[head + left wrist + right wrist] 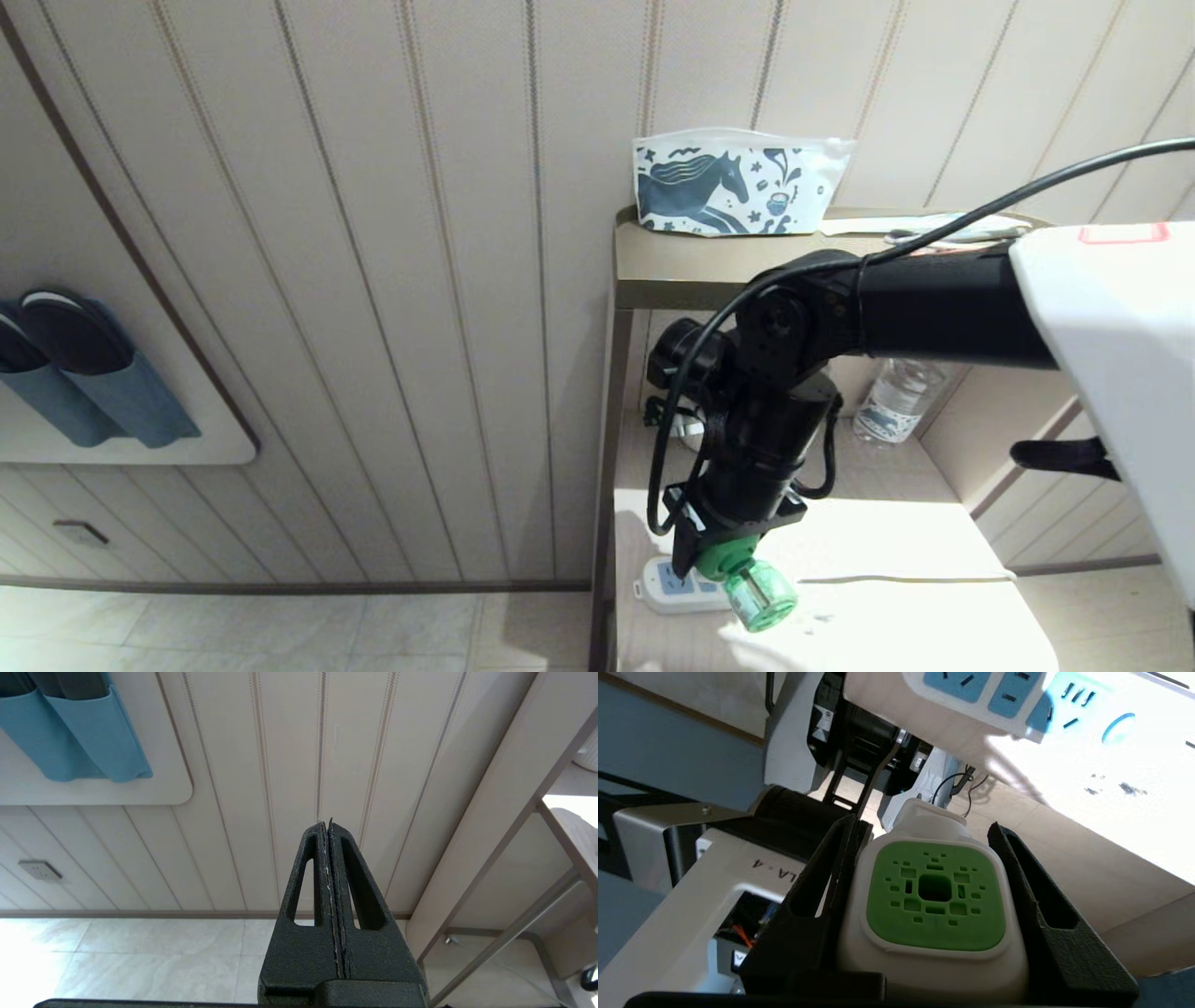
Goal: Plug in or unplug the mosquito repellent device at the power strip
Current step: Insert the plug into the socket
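My right gripper (724, 553) is shut on the mosquito repellent device (750, 583), gripping its white-and-green head with the translucent green bottle tilted out below. In the right wrist view the black fingers (1029, 891) press both sides of the device (934, 896). It hangs just above the shelf, apart from the power strip (665, 588). The power strip (999, 697) is white with light-blue sockets, and nothing is plugged into the sockets that show. My left gripper (327, 824) is shut and empty, parked low facing the wall panelling.
A horse-print pouch (738, 182) lies on the stand's top. At the back of the lower shelf (896, 532) stands a clear water bottle (896, 392). The strip's white cord (920, 577) runs right across the shelf. Blue slipper holders (89, 373) hang on the wall.
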